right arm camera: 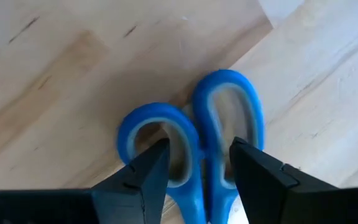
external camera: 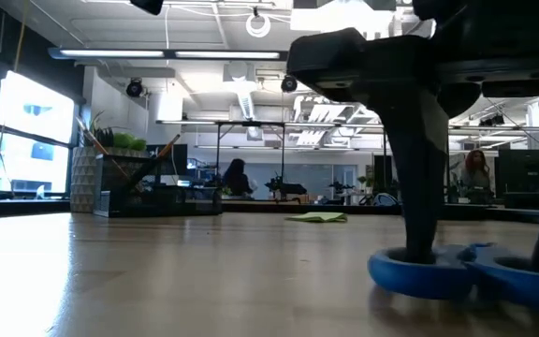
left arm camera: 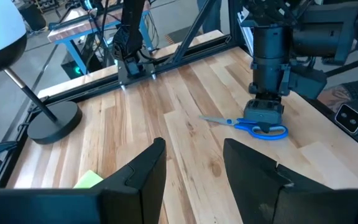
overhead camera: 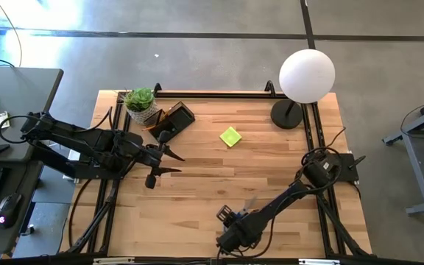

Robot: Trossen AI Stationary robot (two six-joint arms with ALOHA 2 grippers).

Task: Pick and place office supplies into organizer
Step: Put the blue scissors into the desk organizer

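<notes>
- The right gripper (right arm camera: 194, 171) points straight down at the near edge of the surface (overhead camera: 271, 184); its fingers (right arm camera: 143, 171) stand apart astride the handle loops of the blue-handled scissors (left arm camera: 253, 126), which lie flat.
- The left gripper (left arm camera: 191, 165) hovers open near the organizer (overhead camera: 171, 120).
- The sticky-note pad (overhead camera: 230, 136) lies between the organizer and the globe lamp (overhead camera: 306, 76).

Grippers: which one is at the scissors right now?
The right gripper, down over the blue scissors handles; the left gripper hovers open near the organizer.
</notes>
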